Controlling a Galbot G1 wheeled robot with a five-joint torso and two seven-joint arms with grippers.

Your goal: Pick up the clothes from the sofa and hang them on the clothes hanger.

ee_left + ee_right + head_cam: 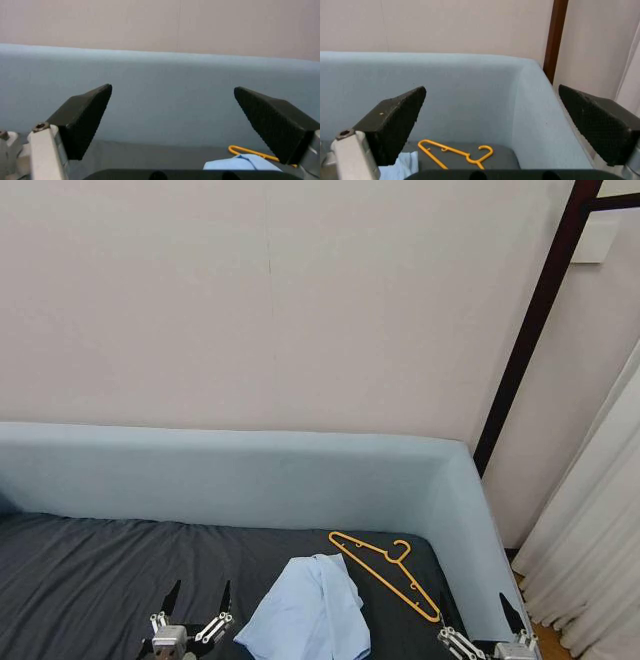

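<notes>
pickup looks unstarted: left claw [198, 605] and right claw [478, 620] hover released at lower frame, flanking the blue garment [312, 612] one should probably reach next

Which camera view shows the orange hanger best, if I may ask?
The head view: the whole hanger lies on the dark seat. The right wrist view cuts off its lower part; the left wrist view catches one edge.
</notes>
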